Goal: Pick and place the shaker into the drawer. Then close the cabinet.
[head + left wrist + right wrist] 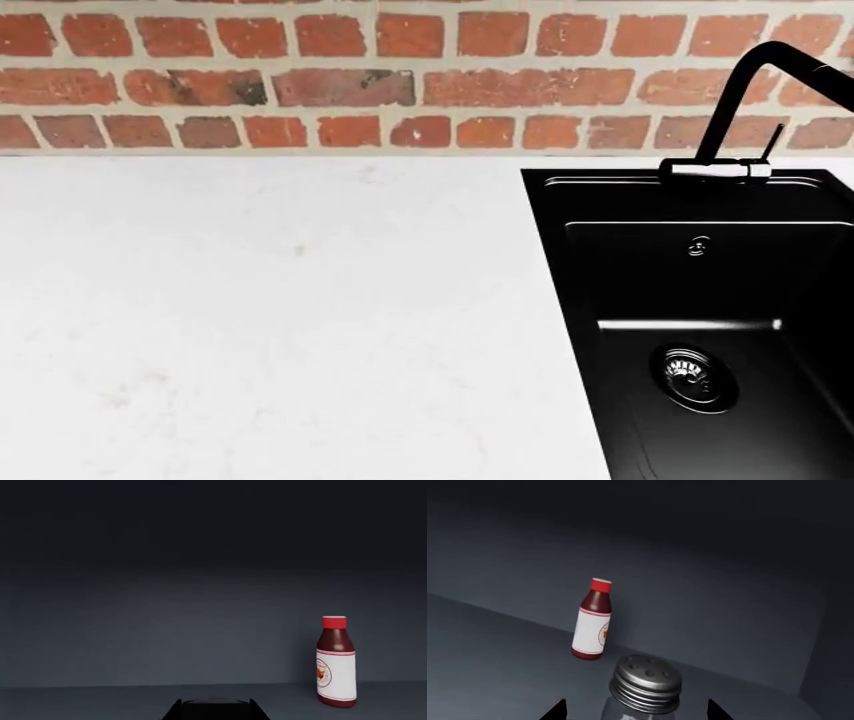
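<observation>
The shaker (646, 680), clear glass with a ribbed metal cap full of holes, stands upright inside the slate-grey drawer (487, 650) in the right wrist view. My right gripper (635, 711) is open around it, each dark fingertip (557, 711) a little apart from the glass. My left gripper (215, 707) shows only as a dark shape at the picture's edge, low over the drawer floor (100, 700), with nothing seen held. The cabinet front and its handle are out of view. The head view shows neither gripper.
A red sauce bottle (592, 625) with a white label stands upright by the drawer's wall, beyond the shaker; the same bottle (335, 662) shows in the left wrist view. The head view holds a white countertop (267, 320), a black sink (801, 200), its tap (747, 90) and a brick wall.
</observation>
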